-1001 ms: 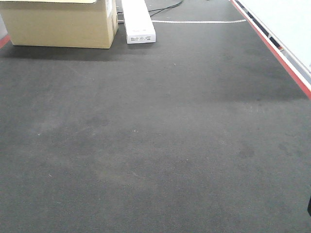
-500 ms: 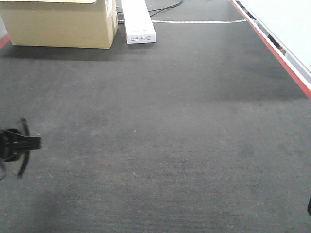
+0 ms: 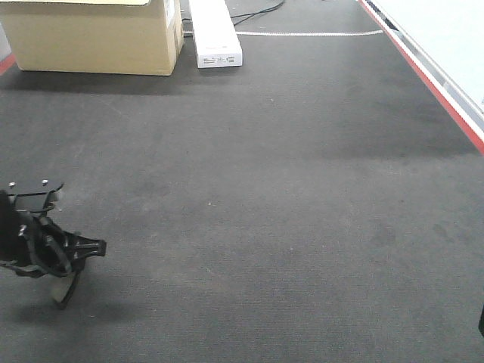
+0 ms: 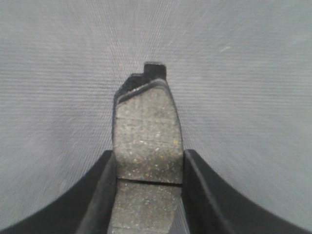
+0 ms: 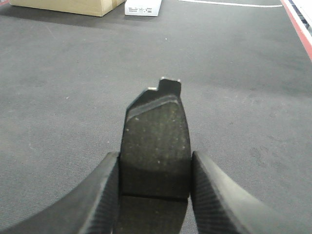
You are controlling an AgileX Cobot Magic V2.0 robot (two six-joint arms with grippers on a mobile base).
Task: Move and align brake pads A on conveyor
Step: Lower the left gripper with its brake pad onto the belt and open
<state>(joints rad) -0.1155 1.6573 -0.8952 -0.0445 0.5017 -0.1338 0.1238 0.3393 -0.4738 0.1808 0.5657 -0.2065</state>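
— What does the left arm have?

— The left gripper (image 4: 148,168) is closed on the first brake pad (image 4: 148,131), a dark grey, speckled, oblong piece. The two black fingers (image 4: 101,190) press on its long sides, so the gap between them is only as wide as the pad. A centre groove crosses its face near the fingers. A thin backing plate with a small tab shows at its far end.

— Where is this pad?

— It is over the conveyor belt (image 3: 287,189), which is wide, dark grey and felt-like. In the front view it is at the near left part. I cannot tell if it touches the belt. A shadow lies on the belt just under the gripper.

— What stands further back?

— At the far left a tan cardboard box (image 3: 91,38) stands on the belt. Just beside it, to the right, lies a long white carton (image 3: 214,34).

— And the right arm?

— The right gripper (image 5: 156,168) grips the second brake pad (image 5: 156,136), dark grey and oblong, in the same way. Its fingers are tight against both long sides. This pad is also above the belt, and its tabbed end points toward the cartons. Along the right side of the belt runs the red side edge (image 3: 446,102).
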